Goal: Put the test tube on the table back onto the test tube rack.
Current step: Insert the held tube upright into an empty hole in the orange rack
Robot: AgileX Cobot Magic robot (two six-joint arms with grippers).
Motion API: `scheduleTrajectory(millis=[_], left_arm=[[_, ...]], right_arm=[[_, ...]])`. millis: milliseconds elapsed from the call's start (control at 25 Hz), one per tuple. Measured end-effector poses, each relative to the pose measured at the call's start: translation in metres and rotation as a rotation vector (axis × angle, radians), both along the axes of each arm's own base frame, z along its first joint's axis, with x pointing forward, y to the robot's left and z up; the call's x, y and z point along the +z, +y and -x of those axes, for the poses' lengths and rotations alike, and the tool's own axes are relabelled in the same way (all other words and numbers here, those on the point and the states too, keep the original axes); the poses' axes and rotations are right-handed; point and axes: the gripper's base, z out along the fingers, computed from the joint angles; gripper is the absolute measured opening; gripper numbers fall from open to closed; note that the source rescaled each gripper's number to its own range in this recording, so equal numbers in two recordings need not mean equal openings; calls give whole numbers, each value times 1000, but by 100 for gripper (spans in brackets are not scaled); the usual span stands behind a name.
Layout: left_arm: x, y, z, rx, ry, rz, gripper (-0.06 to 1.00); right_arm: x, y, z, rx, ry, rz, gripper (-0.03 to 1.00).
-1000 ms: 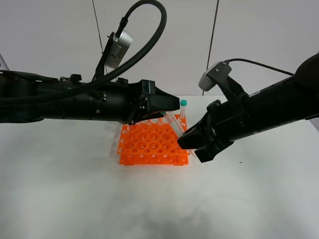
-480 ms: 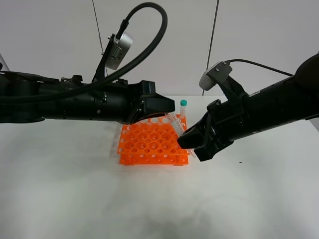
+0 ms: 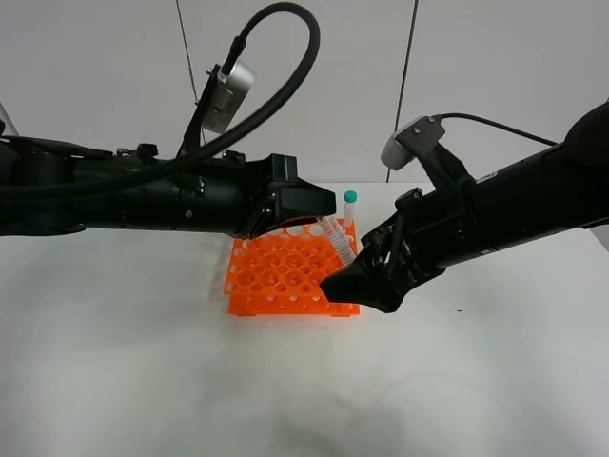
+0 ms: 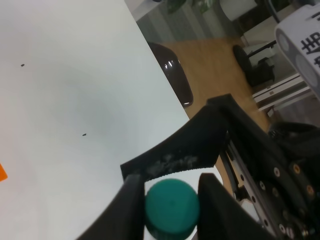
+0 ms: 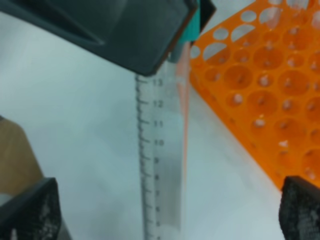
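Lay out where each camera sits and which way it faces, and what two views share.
Exterior high: mounted high facing the table, looking down on the test tube rack; the left arm and right arm reach in from the sides.
Left wrist: on the left arm, looking along the left pincer at the teal cap clamped between its fingers.
Right wrist: on the right arm, looking between the open right pincer fingers at the test tube beside the rack.
Shared: both wrist views show the same test tube, cap end versus body.
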Motion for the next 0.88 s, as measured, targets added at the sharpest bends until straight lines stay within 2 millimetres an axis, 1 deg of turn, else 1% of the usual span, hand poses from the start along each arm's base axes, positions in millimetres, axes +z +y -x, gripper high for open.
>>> scheduleTrajectory(millis=[120,200,320,440,560,640,760,880], left_arm=[[0,0,0,0,0,0,0],[0,0,0,0,0,0,0],[0,0,0,0,0,0,0],[0,0,0,0,0,0,0],[0,0,0,-1,0,1,0],[0,0,0,-2,0,1,0],[0,0,0,-2,0,1,0],[0,0,0,-2,0,1,0]], right_arm=[[7,-3,7,-15,30,-4,99],[15,-8,14,-45,38,4,100],[31,-17,21,-84,48,59,100],[52,-25,20,-144,88,147,100],[69,-34,10,-279,100,239,100],[71,-39,1,-358,99,294,100],[65,-50,-16,-473,147,360,100],[52,-68,-34,-561,206,394,100]])
